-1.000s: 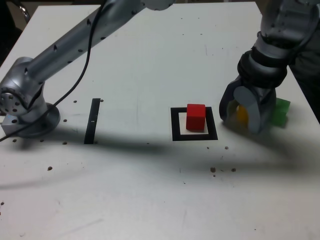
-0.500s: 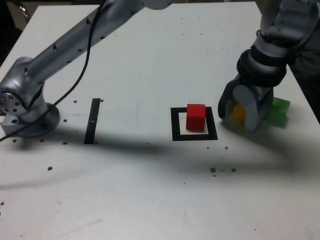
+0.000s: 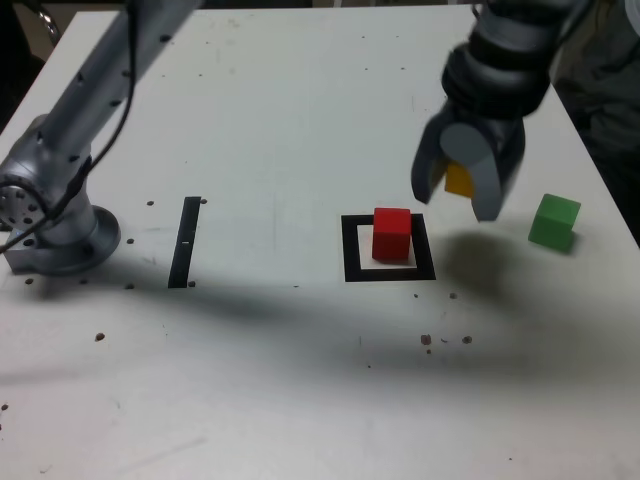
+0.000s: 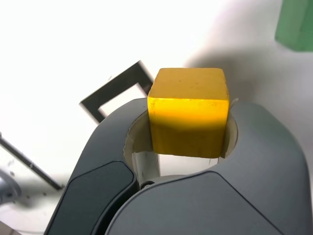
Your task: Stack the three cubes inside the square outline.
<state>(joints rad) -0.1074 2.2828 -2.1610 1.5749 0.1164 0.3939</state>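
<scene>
Jaws: pinching the yellow cube (image 4: 188,111), held in the air above the table (image 3: 300,100), up and to the exterior view's right of the square outline (image 3: 389,274).
Red cube (image 3: 392,234): sits inside the outline, base of the stack.
Green cube (image 3: 554,222): on the table, well to the exterior view's right, not yet stacked.
Step in hand, as judged: carrying the second cube to the stack. Next move calls for centring yellow squarely over red, then lowering gently.
Nearby: black strip (image 3: 185,241), arm base (image 3: 50,225); neither blocks the path.
</scene>
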